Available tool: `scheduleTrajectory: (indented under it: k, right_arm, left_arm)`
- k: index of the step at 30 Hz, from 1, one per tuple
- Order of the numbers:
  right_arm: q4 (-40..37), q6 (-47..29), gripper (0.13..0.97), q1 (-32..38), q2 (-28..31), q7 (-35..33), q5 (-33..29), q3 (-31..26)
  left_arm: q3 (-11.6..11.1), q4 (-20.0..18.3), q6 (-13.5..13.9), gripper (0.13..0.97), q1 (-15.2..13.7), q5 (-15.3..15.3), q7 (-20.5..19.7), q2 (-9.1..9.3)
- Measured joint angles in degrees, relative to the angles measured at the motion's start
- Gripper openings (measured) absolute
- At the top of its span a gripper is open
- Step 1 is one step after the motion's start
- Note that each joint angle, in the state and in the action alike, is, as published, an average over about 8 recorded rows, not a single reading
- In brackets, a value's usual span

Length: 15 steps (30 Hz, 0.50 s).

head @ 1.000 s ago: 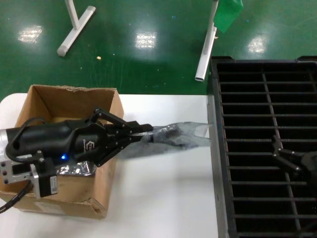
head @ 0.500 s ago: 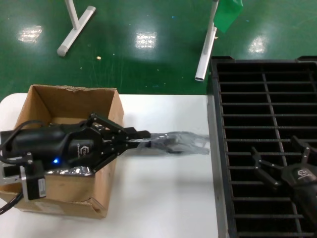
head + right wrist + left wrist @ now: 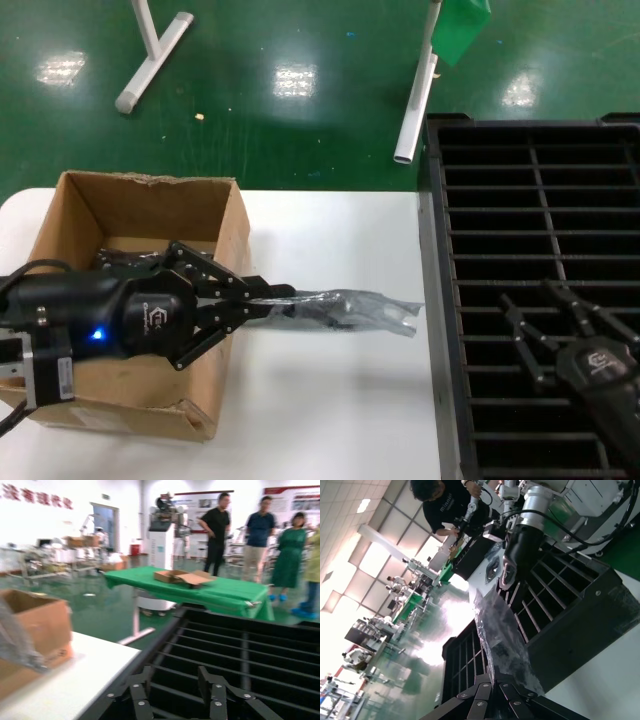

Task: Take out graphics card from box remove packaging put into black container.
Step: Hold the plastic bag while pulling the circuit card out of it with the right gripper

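Bagged card held out beside the box (image 3: 70, 215)
My left gripper (image 3: 272, 299) pinches the packaging (image 3: 345, 308), long axis pointing toward the black container (image 3: 500, 200); my right gripper (image 3: 540, 322) looks spread, I think

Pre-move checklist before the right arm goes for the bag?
1. Left gripper shut on the bag: ok.
2. Bag out of the box, hanging over the white table: ok.
3. Right gripper open, ready to take the free end: ok.
4. Right gripper at the bag: not ok, it sits over the black crate, apart from the bag.
5. Card inside the bag: a dark shape shows through, cannot tell more.
6. Crate slots free to take the card: ok in the head view.
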Motion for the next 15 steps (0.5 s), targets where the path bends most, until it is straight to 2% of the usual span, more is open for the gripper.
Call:
scheduleTrajectory:
  k: [5,15]
  right_arm:
    - [1.17,-3.75,0.379,-1.52,2.40,2.29,2.04,-0.38]
    - [3.34,-12.00,0.232,-3.43,6.76,6.35,7.05,-0.28]
  left_arm:
    - [0.77,0.32,0.76,0.142,-0.34,0.04,-2.29,-0.19]
    - [2.93,2.14,2.59,0.142,-2.08,1.00,-4.68,0.15]
